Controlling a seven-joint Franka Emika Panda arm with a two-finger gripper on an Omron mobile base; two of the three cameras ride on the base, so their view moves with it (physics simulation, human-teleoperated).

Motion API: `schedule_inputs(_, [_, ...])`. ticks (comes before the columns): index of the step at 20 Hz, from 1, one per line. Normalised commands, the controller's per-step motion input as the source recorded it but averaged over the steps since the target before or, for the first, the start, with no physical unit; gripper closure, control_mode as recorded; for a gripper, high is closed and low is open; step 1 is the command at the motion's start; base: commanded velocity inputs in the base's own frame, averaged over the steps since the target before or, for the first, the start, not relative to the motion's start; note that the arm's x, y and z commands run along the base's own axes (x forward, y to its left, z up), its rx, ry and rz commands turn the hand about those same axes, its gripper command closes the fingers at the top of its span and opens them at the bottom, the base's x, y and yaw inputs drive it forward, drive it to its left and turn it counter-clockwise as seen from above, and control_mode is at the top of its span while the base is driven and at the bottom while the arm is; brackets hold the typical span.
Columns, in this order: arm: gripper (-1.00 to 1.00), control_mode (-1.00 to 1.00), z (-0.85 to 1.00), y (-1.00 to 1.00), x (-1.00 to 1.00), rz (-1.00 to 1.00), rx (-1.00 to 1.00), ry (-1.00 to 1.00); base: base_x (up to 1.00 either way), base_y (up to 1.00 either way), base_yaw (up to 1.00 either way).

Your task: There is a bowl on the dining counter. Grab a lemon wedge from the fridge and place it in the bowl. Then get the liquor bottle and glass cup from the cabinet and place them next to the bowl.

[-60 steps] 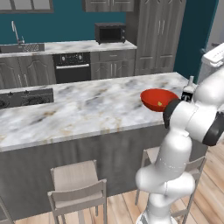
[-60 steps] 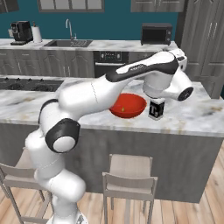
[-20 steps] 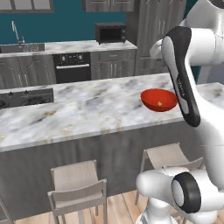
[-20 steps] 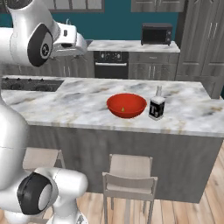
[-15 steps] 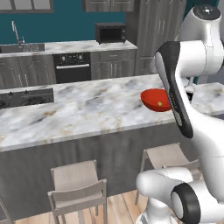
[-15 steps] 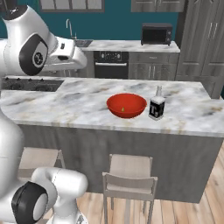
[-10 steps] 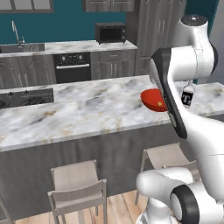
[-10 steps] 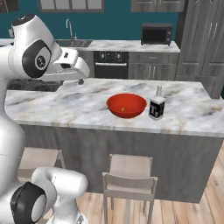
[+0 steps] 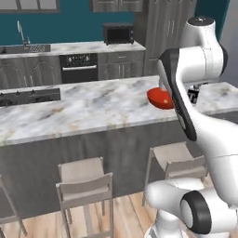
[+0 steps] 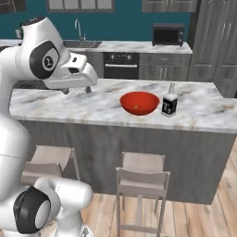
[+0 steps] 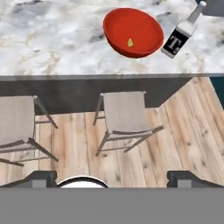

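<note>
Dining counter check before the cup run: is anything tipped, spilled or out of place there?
Nothing stands out. The red bowl sits upright on the dining counter with a small yellow lemon wedge inside, and the liquor bottle stands upright just beside it. No spill shows.

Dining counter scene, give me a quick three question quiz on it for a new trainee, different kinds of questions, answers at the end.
1. True or false: the liquor bottle lies on its side on the dining counter.
2. What sits inside the red bowl? A) a glass cup B) a small yellow lemon wedge C) a spoon
3. Fill in: the gripper hangs with its jaws ____, holding nothing.

Key
1. False: it stands upright, just beside the bowl.
2. B
3. open
</note>
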Motion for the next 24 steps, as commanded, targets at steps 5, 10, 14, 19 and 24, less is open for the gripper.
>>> schedule_inputs(5, [-1.00,1.00,0.00,0.00,0.00,0.00,0.00,0.00,-0.96,1.00,0.29])
schedule_inputs(10, [-1.00,1.00,0.00,0.00,0.00,0.00,0.00,0.00,-0.64,1.00,0.31])
schedule_inputs(14, [-1.00,1.00,0.00,0.00,0.00,0.00,0.00,0.00,-0.18,1.00,0.21])
schedule_inputs(19, [-1.00,1.00,0.00,0.00,0.00,0.00,0.00,0.00,0.00,1.00,0.15])
schedule_inputs(24, [-1.00,1.00,0.00,0.00,0.00,0.00,0.00,0.00,0.02,1.00,0.09])
